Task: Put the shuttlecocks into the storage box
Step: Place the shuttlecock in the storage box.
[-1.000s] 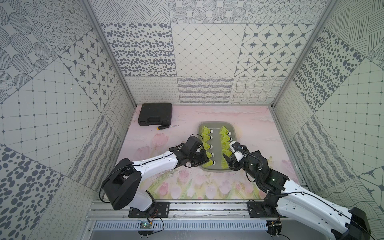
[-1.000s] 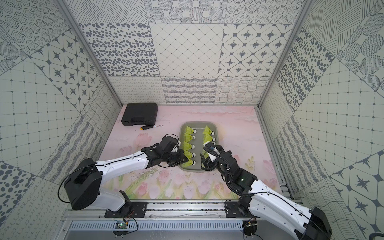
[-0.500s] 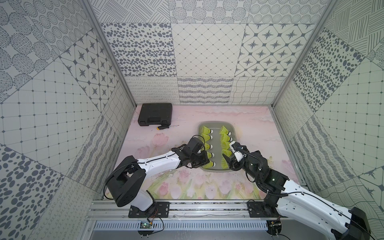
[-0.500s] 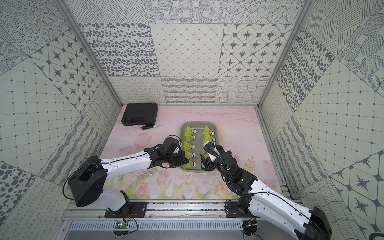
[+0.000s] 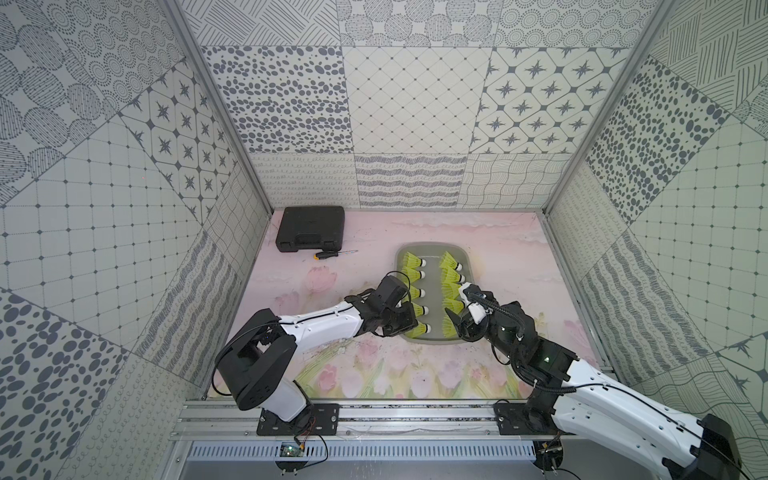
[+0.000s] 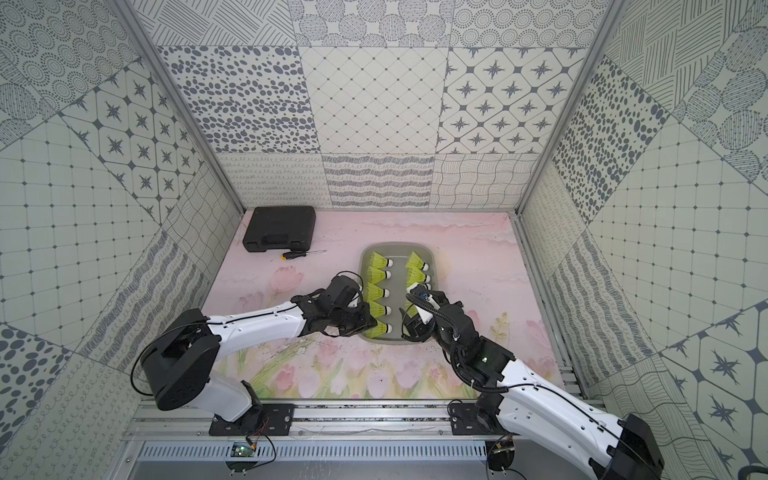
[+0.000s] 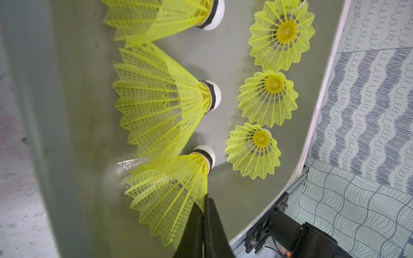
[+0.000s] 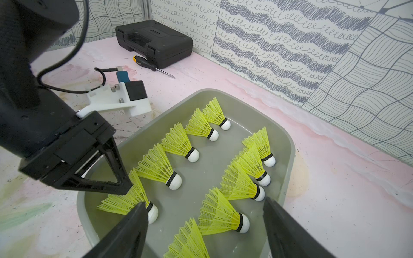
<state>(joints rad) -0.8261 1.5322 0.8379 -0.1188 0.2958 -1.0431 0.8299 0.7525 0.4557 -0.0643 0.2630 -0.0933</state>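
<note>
I look down at my table, and the grey storage box sits near the middle, a little toward 1 o'clock. All the shuttlecocks I can see are inside it. In the right wrist view I count ten, five in a row on the 9 o'clock side and five on the 3 o'clock side. They lie on their sides. In both top views their white tips point toward 3 o'clock.

My left gripper is at the box's 7 o'clock corner. Its two black fingers are pressed together and pinch the thin edge of the corner shuttlecock. That one lies in the box, with its skirt touching the skirt next to it.

My right gripper hangs over the 5 o'clock end of the box. Its fingers stand far apart and hold nothing. Shuttlecocks lie below, between them.

The black case is far off at 10 o'clock, in the back corner. The screwdriver lies just beside it on its 6 o'clock side, with the handle toward 9 o'clock
</note>
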